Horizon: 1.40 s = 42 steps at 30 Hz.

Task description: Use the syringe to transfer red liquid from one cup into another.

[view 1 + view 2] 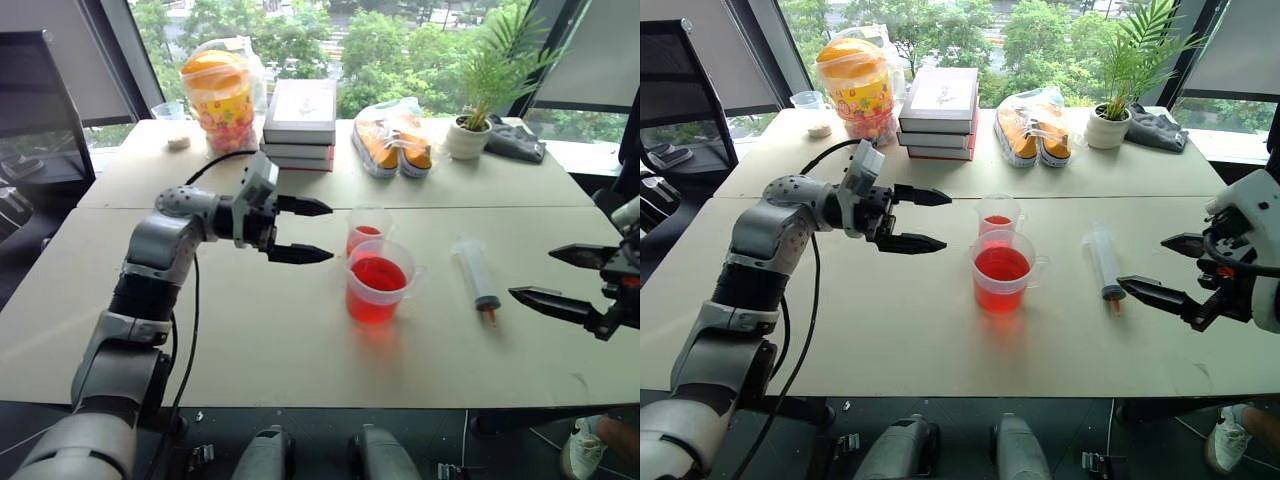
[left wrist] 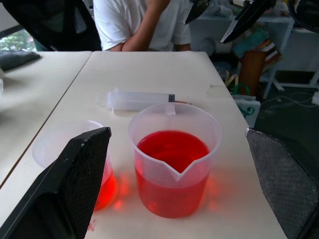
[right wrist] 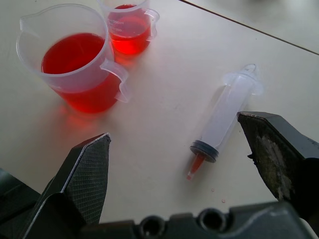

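The syringe [image 1: 475, 272] lies flat on the table, its orange-red tip toward the front edge. Left of it stands the wider beaker with a handle [image 1: 378, 282], about half full of red liquid [image 1: 378, 274]. Right behind it is the smaller cup [image 1: 366, 230], with a little red liquid at the bottom. My left gripper [image 1: 331, 232] hovers open just left of both cups and points at them. In the left wrist view the beaker [image 2: 174, 164] stands ahead of the fingers [image 2: 65, 189]. My right gripper [image 1: 531, 274] is open, right of the syringe [image 3: 227, 117] and apart from it.
At the back stand a stack of books [image 1: 300, 125], a jar of sweets [image 1: 218, 98], bagged shoes [image 1: 392, 140], a potted plant [image 1: 470, 130] and a grey cloth [image 1: 515, 140]. A person in a white shirt [image 2: 142, 25] sits beyond the table's right end.
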Available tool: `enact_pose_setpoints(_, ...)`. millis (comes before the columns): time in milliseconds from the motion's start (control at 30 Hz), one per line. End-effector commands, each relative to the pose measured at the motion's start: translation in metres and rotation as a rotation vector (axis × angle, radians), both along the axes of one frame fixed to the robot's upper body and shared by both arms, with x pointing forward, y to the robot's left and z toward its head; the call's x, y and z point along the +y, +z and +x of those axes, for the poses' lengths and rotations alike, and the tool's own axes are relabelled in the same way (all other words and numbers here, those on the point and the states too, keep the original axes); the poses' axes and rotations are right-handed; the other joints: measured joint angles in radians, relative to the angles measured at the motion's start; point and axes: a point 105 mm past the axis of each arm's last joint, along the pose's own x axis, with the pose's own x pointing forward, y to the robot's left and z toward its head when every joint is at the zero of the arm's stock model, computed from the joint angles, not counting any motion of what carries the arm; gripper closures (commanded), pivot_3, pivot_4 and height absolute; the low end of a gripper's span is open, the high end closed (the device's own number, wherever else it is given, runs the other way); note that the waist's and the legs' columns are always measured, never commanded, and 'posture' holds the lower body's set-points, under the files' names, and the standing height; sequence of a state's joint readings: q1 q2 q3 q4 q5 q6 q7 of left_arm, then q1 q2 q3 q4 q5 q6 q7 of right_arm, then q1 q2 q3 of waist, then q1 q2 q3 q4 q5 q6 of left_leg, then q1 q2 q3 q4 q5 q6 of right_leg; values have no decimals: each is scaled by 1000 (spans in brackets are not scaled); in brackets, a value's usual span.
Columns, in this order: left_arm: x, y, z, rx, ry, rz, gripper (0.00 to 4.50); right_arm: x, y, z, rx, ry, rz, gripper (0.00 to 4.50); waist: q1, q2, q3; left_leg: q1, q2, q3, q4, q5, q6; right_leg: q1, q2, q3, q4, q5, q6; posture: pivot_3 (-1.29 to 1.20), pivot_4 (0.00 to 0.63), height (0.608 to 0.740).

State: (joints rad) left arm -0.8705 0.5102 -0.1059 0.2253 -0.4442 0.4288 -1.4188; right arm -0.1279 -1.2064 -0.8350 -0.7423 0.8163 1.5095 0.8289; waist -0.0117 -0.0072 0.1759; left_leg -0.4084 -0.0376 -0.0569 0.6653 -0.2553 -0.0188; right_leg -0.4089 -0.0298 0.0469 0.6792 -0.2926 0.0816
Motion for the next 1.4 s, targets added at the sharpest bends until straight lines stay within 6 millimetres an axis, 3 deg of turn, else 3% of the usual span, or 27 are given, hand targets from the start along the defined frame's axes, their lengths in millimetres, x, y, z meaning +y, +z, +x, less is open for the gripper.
enact_pose_setpoints(33,2,8,0,-39,4,-6,0,4,5,0,-27,11,-11,12,1,0,0,0,0,0,0,0,0,0,0,0,0,0,0,0,150,740)
enact_pose_setpoints(767,11,23,4,-20,78,-23,0,4,-3,7,-25,-11,45,12,0,0,0,0,0,0,-2,0,1,0,0,0,-4,0,0,0,150,740)
enact_pose_setpoints(1100,9,22,6,-38,84,-23,0,-5,-6,14,21,-87,99,12,2,0,0,-1,0,-1,-3,-2,3,2,-1,-1,-9,0,0,0,150,740)
enact_pose_setpoints(1267,4,22,6,-42,69,-29,0,-11,-6,26,87,-121,131,12,0,0,0,-1,0,0,-3,-2,3,2,-1,-1,-10,0,0,0,150,740)
enact_pose_setpoints(1400,-4,21,9,-53,50,-36,0,-25,-16,62,234,-210,294,12,-3,0,0,-1,0,0,-3,-2,3,2,-2,0,-11,1,-1,0,150,740)
